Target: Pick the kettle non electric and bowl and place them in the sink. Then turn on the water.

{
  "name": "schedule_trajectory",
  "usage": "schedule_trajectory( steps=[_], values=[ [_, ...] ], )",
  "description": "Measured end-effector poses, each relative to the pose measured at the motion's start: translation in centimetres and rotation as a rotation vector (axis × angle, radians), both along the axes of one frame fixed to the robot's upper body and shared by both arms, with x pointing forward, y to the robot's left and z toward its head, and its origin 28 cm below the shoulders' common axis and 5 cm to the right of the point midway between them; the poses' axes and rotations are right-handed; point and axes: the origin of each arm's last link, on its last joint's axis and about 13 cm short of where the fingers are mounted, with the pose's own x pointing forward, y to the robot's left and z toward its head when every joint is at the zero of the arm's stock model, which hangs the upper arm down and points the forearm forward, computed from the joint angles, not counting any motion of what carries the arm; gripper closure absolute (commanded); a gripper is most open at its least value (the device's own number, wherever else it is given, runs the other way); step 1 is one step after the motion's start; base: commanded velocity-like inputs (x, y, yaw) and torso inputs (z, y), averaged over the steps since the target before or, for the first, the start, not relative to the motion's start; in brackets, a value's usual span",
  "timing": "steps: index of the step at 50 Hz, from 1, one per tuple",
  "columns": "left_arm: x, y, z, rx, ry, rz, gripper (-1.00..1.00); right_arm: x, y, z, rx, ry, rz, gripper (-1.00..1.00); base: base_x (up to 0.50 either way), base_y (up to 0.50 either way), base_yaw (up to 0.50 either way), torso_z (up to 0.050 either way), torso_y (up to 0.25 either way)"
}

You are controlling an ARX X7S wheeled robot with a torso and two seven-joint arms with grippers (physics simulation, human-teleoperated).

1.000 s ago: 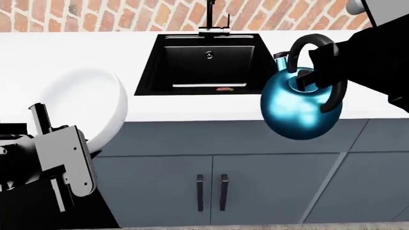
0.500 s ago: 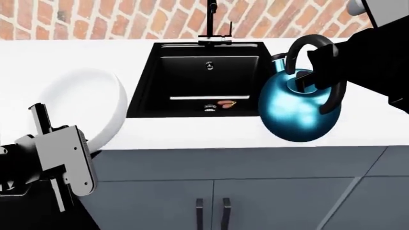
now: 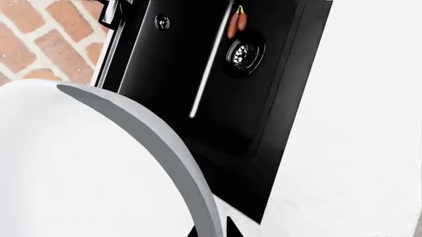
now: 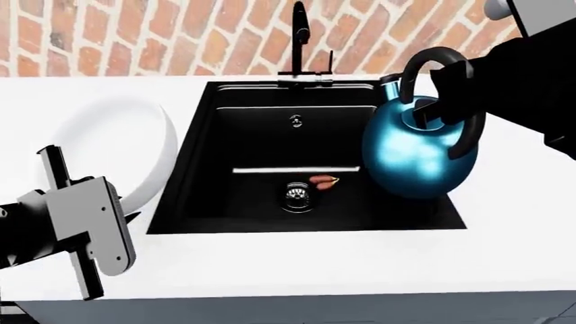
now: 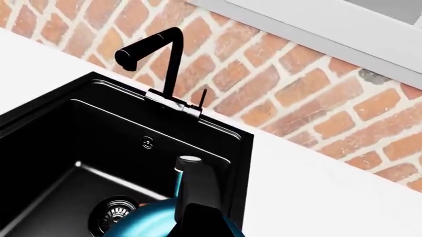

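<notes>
The robot has rolled in closer over the last second: the cupboard doors that filled the lower frame are gone from the head view, and the black sink [image 4: 261,196] now sits in the middle, its drain and a small reddish scrap on the floor plainly showing.

The teal kettle [image 4: 414,158] hangs at centre right from the right gripper [image 4: 450,101], whose fingers are clamped round the black arched handle. It now overlaps the basin's right edge rather than hanging out in front of the counter [image 4: 504,223] (so a lowering move looks close).

The white bowl [image 4: 126,148], at left, is carried tilted on edge by the left gripper [image 4: 85,223]; its fingers are hidden behind the housing, so I cannot tell how they stand. The faucet [image 4: 300,34], top centre, runs no water.
</notes>
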Motion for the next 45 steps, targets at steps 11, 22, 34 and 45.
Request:
schedule_trajectory(
  steps=[11, 22, 34, 45],
  values=[
    [0.01, -0.01, 0.04, 0.001, 0.0, 0.0, 1.0, -0.07, -0.05, -0.05, 0.002, -0.001, -0.002, 1.0, -0.49, 0.01, 0.0, 0.001, 0.003],
    [0.0, -0.04, 0.08, 0.002, 0.0, -0.001, 1.0, -0.19, -0.11, -0.09, 0.005, -0.001, -0.004, 1.0, -0.49, 0.01, 0.0, 0.0, 0.004],
    [0.04, -0.05, 0.18, 0.003, -0.007, -0.001, 1.0, -0.17, -0.15, -0.15, 0.004, -0.003, -0.011, 1.0, -0.28, 0.01, 0.0, 0.001, 0.004],
    [0.06, -0.1, 0.17, -0.009, 0.003, 0.002, 1.0, -0.24, -0.2, -0.25, 0.009, -0.002, -0.012, 1.0, 0.0, 0.0, 0.0, 0.001, 0.002]
  ],
)
